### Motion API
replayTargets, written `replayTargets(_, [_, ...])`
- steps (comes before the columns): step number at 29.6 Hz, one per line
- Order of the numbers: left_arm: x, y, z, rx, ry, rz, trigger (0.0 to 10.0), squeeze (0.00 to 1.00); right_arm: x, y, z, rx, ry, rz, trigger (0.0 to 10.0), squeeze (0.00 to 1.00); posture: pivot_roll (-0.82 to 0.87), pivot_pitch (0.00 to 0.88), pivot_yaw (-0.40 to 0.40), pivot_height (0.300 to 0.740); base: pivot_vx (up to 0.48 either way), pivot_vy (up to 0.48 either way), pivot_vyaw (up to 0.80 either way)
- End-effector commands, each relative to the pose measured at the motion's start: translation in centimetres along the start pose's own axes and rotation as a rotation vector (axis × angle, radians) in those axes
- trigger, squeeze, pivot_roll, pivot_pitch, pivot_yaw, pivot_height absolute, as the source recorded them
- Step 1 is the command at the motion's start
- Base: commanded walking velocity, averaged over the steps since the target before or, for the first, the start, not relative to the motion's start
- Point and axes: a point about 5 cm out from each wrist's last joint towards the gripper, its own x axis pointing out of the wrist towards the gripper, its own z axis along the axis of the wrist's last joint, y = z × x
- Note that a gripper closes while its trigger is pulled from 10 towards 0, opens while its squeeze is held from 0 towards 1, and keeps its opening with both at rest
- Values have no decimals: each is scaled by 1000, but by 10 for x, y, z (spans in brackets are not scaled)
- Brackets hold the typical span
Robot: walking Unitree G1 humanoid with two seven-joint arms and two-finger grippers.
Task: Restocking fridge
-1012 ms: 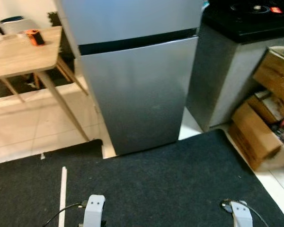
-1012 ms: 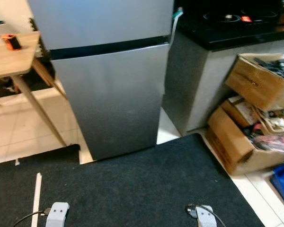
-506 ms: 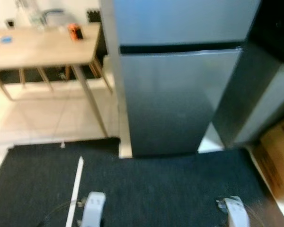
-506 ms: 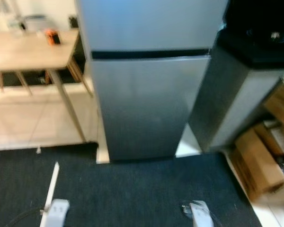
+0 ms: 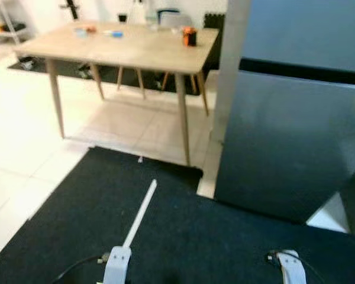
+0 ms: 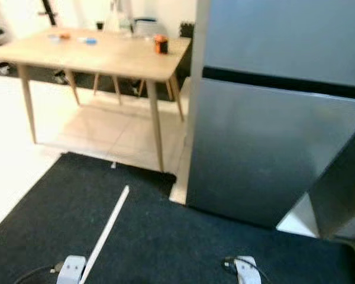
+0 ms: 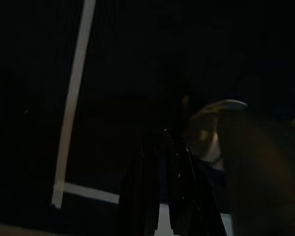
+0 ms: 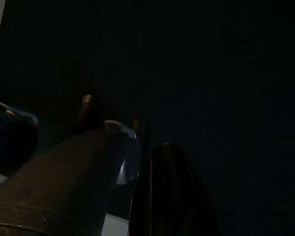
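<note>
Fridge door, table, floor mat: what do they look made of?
Fridge: looks like brushed metal or a metal-look coating; grey, with a soft, streaky sheen, both doors shut. Table: pale wood or wood-look laminate, with a matte top and slim angled legs. Mat: dark textile, probably low-pile carpet; no shine, a slightly fuzzy surface, with a white strip lying on it.

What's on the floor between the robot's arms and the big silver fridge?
In the left eye view, dark carpet covers the stretch from the arms at the bottom edge up to the fridge. A white strip lies on it, off to the left.
</note>
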Motion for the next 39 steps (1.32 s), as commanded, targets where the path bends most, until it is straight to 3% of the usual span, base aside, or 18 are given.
replayTargets(1, [1,-2,2,5,0,-8,10000,0,0,0,0,1,-1,0,10000,0,-22,10,-7,740,0,0,769])
replayTargets(6, [1,-3,0,-40,3,-11,10000,0,0,-1,0,-6,-3,-12,10000,0,-22,13,-6,740,0,0,769])
replayTargets(16, [1,-2,-1,-42,10,-10,10000,0,0,1,0,-6,-6,-13,10000,0,-24,16,0,740,0,0,769])
replayTargets(20, [0,-1,-1,-46,18,-10,10000,0,0,-1,1,28,-24,-49,10000,0,-21,17,-1,740,0,0,0])
replayTargets(39, [0,-3,-7,-20,55,-19,10000,0,0,-1,2,10,-21,-49,10000,0,-34,13,-5,740,91,0,0])
